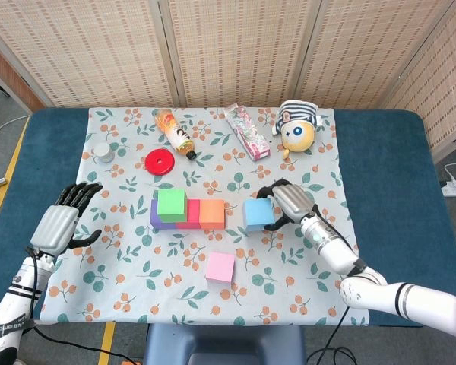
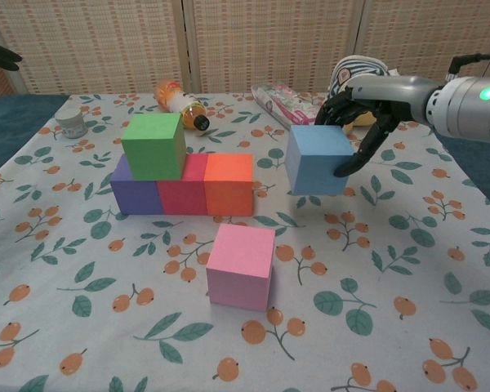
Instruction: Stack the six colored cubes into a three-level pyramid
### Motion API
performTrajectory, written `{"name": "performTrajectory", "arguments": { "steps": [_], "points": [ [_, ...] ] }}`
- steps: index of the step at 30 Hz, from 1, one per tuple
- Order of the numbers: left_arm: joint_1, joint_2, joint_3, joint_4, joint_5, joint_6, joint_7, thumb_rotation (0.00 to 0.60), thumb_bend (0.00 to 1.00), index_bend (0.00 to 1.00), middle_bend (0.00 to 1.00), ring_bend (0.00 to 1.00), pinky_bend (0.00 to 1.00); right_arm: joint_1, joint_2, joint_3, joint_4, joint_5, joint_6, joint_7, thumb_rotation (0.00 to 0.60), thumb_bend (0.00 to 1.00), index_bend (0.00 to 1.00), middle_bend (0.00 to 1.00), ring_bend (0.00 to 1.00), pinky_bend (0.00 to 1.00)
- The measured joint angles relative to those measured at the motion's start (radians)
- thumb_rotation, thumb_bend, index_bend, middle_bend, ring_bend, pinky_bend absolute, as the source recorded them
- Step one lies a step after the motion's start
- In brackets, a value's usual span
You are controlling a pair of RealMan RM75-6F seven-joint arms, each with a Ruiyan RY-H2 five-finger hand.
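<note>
While the right hand (image 1: 287,203) grips the blue cube (image 1: 257,214), the pyramid lacks its second-level partner.

From the head view, the blue cube sits just right of the orange cube (image 1: 212,214), which ends a row with red (image 1: 191,216) and purple (image 1: 154,216); green (image 1: 171,204) rests on top, pink (image 1: 220,267) lies nearer the bench edge, and the left hand (image 1: 59,223) hovers well left, fingers spread, holding nothing. From the chest view, the blue cube (image 2: 318,160) appears lifted off the cloth, fingers (image 2: 361,147) clamping opposite faces; it looks light, probably foam, so a gentle side pinch should suffice.

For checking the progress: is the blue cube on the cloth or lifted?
Lifted: the right hand holds the blue cube above the cloth.
</note>
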Motion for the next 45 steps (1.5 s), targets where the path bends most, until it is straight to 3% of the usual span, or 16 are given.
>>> {"name": "performTrajectory", "arguments": {
  "steps": [7,14,20,31,45],
  "points": [
    [0.005,0.002,-0.011,-0.017,0.002,0.006,0.042,0.600,0.30,0.09,0.08,0.00,0.05,0.101,0.014,0.029,-0.069,0.197,0.012,-0.112,0.600,0.03,0.40,0.41,0.24,0.14],
    [0.014,0.002,-0.009,-0.025,0.007,0.001,0.068,0.600,0.30,0.09,0.08,0.00,0.05,0.226,-0.049,0.044,-0.088,0.427,0.099,-0.241,0.600,0.04,0.40,0.42,0.24,0.14],
    [0.018,0.003,-0.012,-0.032,0.012,-0.001,0.072,0.600,0.29,0.09,0.08,0.00,0.05,0.323,-0.111,0.057,-0.072,0.562,0.164,-0.331,0.600,0.04,0.40,0.42,0.25,0.14],
    [0.021,0.004,-0.016,-0.031,0.025,-0.010,0.064,0.600,0.29,0.09,0.07,0.00,0.04,0.418,-0.196,0.069,0.008,0.705,0.204,-0.430,0.600,0.04,0.40,0.42,0.25,0.14],
    [0.022,0.002,-0.021,-0.011,0.038,-0.020,0.036,0.600,0.29,0.09,0.07,0.00,0.04,0.463,-0.236,0.080,0.044,0.763,0.209,-0.479,0.600,0.04,0.40,0.42,0.25,0.14]
  ]
}}
